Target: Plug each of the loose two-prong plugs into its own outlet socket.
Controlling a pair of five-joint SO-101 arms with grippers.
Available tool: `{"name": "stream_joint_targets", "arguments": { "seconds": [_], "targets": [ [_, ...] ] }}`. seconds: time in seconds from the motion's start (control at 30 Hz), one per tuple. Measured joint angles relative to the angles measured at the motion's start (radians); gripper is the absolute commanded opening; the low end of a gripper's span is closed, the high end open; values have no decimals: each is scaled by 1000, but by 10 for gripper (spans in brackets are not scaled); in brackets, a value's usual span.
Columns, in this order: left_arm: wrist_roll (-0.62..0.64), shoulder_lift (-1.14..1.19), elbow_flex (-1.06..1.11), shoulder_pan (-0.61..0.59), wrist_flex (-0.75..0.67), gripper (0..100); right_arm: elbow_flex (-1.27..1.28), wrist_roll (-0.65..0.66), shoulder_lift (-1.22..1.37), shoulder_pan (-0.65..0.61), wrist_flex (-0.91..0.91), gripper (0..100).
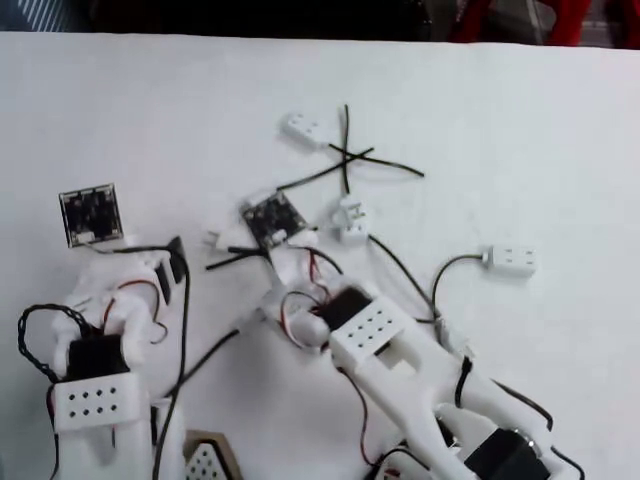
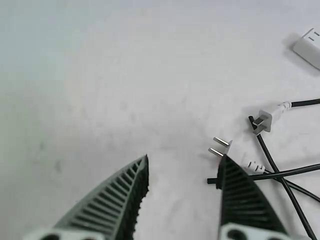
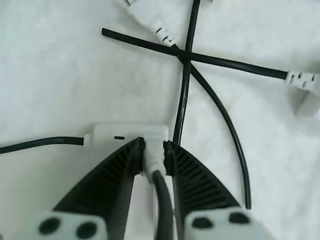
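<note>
Clamps a white plug (image 3: 154, 156) in the right hand (image 3: 152, 149), nose touching the outlet socket (image 3: 122, 135) lying crosswise just ahead. Holds the left hand (image 2: 185, 157) wide over the desk (image 2: 100, 75), loose plug (image 2: 220, 142) just beside it, prongs pointing into its gap.

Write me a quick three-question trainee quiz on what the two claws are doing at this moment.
1. True or false: the left claw is open, with nothing between its fingers.
2. What is the right claw shut on? A) a white plug B) a screwdriver C) nothing
3. Fill in: the loose plug lying by the left claw's fingertip shows ___ metal prongs.

Key: 1 true; 2 A; 3 two.
</note>
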Motion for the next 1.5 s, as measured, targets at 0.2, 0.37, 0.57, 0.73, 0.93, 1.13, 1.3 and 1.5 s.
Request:
{"name": "stream_joint_targets", "arguments": {
  "seconds": [0.2,0.37,0.57,0.73,0.93,1.13,1.3,1.5],
  "targets": [
    [0,0,0,0,0,230,-6,-15,0,0,18,17],
    [0,0,0,0,0,230,-8,-29,18,0,18,17],
    [0,0,0,0,0,230,-57,-29,172,0,20,17],
    [0,0,0,0,0,230,-103,-29,241,0,21,16],
    [0,0,2,0,0,230,-112,-17,258,0,26,16],
    [0,0,3,0,-3,230,-115,-6,258,-8,26,16],
    [0,0,3,0,-3,233,-199,2,201,17,100,16],
    [0,0,3,-52,-3,233,-376,38,100,172,192,16]
  ]
}}
